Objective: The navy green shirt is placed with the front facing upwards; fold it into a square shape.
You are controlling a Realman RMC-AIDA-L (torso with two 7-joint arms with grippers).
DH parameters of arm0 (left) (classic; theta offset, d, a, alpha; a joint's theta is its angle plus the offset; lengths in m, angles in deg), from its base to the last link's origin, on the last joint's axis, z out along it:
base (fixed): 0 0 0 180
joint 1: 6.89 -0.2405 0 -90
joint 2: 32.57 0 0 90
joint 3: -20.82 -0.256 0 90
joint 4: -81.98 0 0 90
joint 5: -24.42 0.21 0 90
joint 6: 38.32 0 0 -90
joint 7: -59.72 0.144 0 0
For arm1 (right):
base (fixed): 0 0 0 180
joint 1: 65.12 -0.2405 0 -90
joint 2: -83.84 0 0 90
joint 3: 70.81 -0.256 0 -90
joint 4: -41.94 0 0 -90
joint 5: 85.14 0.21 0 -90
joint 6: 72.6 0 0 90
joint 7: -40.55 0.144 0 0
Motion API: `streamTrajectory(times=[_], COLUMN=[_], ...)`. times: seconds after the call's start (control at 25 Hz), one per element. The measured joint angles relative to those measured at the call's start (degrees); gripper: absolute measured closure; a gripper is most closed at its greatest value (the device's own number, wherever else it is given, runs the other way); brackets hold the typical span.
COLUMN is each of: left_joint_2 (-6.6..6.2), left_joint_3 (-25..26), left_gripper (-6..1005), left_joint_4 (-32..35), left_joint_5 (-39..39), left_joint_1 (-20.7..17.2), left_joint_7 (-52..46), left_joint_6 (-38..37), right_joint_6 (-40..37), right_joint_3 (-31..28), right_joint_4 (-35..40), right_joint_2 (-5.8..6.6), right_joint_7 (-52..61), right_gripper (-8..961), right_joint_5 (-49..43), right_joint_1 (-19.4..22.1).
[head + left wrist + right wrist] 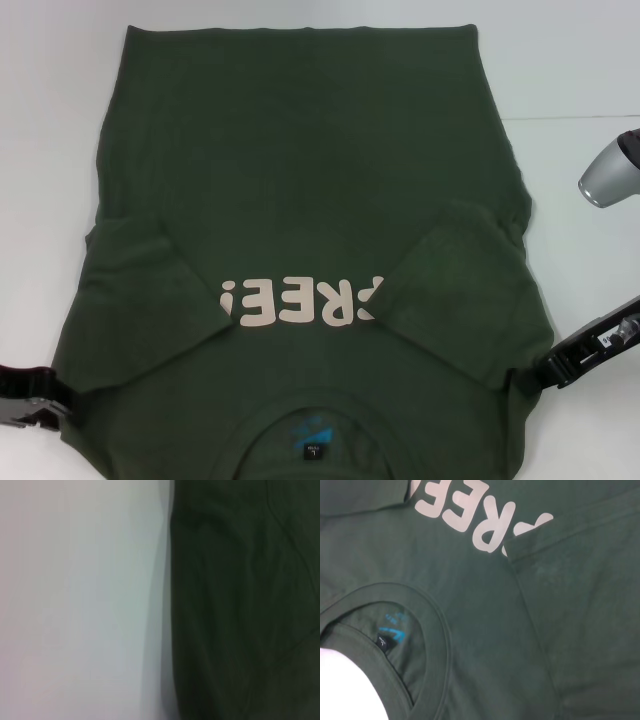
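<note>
Shirt lies flat on the white table, front up, collar nearest the robot, hem at the far end. Both sleeves are already folded inward across the chest; the right one covers the first letter of the cream lettering, so only "REE!" reads. Sides now run roughly straight. Judged: the sleeve folds are done; the lengthwise fold, bringing collar and hem together into a square, is still to do.

Left gripper sits low at the shirt's near left edge, touching or just beside the cloth. Right gripper sits at the near right edge, tip against the shoulder. Cannot tell whether the left fingers are spread or pinching fabric, as their tips are not visible; the right ones are nearly shut, most likely pinching fabric.

Fabric: dark olive cotton knit, matte, soft, with shallow creases along the sleeve folds. Ribbed collar band, small blue-and-black neck label inside. Lettering is flat, smooth print. Sleeve hems show a stitched double line.
</note>
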Motion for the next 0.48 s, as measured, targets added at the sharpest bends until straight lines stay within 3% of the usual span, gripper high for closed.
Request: streamTrajectory(times=[0.48], left_joint_2=[-0.04], left_joint_3=[-1.2], left_gripper=[864], left_joint_4=[0.0], left_joint_5=[-0.1], left_joint_1=[0.1], left_joint_7=[0.9], left_joint_6=[1.1], right_joint_6=[-0.3], right_joint_3=[-0.5], right_joint_4=[-0.1], right_joint_2=[0.09], right_joint_7=[-0.7], right_gripper=[914], right_joint_5=[0.8], right_joint_1=[0.1])
